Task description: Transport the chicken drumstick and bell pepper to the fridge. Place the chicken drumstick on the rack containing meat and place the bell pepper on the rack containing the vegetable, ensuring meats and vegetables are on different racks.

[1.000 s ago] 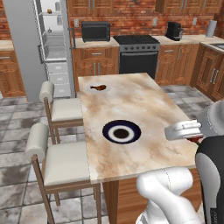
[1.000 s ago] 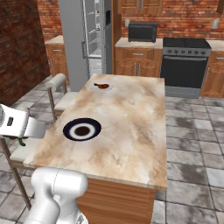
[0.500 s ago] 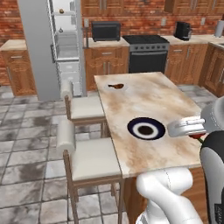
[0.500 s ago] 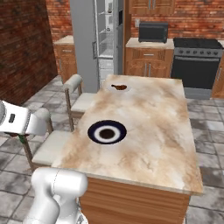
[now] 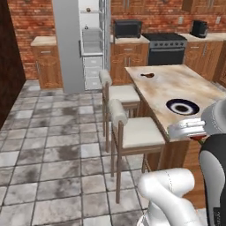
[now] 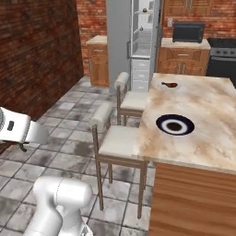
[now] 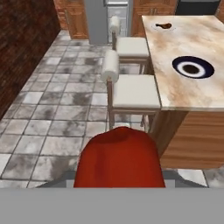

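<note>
A: Hand view puts the round bright-red bell pepper [image 7: 120,157] right at six o'clock, up against the lens, so the end effector [image 7: 120,177] is clamped on it with its fingers part-way apart around the fruit

B: And the small glossy reddish-brown chicken drumstick [image 5: 148,75]?

A: Lying on the far end of the marbled tan counter [image 5: 176,86], about eleven o'clock from the black-and-white ringed plate [image 5: 182,106] in the left base view, well apart from the arm. That one waits

B: So the job in hand is carrying the pepper to the tall plain grey fridge [image 5: 70,44]?

A: I judge so. Its door stands open at roughly eleven o'clock in the left base view, pale shelves [image 5: 92,44] showing inside. Something small sits on the top shelf, too tiny to name

B: What makes the carry go well?

A: Keep the grip steady, since a round, smooth pepper could roll out if the fingers ease. Steer wide of the two cream-seated wooden stools [image 5: 132,128] beside the counter, and square up to the opening before reaching in

B: Which shelf?

A: Can't tell from here; get close enough to read which rack holds the vegetable, then set it down flat
</note>
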Robot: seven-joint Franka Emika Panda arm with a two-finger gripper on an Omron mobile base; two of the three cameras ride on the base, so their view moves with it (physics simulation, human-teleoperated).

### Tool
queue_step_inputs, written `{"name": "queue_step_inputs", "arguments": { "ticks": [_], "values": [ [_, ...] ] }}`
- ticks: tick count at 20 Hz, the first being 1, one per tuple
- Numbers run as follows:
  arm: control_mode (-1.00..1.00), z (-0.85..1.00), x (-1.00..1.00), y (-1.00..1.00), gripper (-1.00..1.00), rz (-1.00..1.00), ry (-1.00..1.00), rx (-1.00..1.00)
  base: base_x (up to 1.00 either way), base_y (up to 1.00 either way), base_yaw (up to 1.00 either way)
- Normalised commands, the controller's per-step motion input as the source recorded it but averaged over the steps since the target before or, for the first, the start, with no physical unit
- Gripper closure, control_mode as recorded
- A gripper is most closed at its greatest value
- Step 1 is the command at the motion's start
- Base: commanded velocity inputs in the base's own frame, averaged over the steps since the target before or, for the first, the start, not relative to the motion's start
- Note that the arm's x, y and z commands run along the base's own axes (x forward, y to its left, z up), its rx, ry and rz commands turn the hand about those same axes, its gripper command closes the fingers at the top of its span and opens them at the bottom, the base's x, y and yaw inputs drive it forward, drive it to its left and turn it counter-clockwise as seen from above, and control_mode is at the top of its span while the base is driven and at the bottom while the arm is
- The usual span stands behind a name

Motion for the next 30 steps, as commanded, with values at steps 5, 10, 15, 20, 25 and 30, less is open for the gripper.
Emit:
{"name": "queue_step_inputs", "arguments": {
  "ticks": [5,10,15,20,25,30],
  "values": [
    [1.0,0.0,0.0,0.0,1.0,0.0,0.0,0.0,0.03,1.0,0.13],
    [1.0,0.0,0.0,0.0,1.0,0.0,0.0,0.0,1.0,0.86,-0.11],
    [1.0,0.0,0.0,0.0,1.0,0.0,0.0,0.0,1.0,0.57,-0.16],
    [1.0,0.0,0.0,0.0,1.0,0.0,0.0,0.0,1.0,0.13,-0.09],
    [1.0,0.0,0.0,0.0,1.0,0.0,0.0,0.0,1.0,-0.06,0.0],
    [1.0,0.0,0.0,0.0,1.0,0.0,0.0,0.0,1.0,0.0,0.0]
  ]
}}
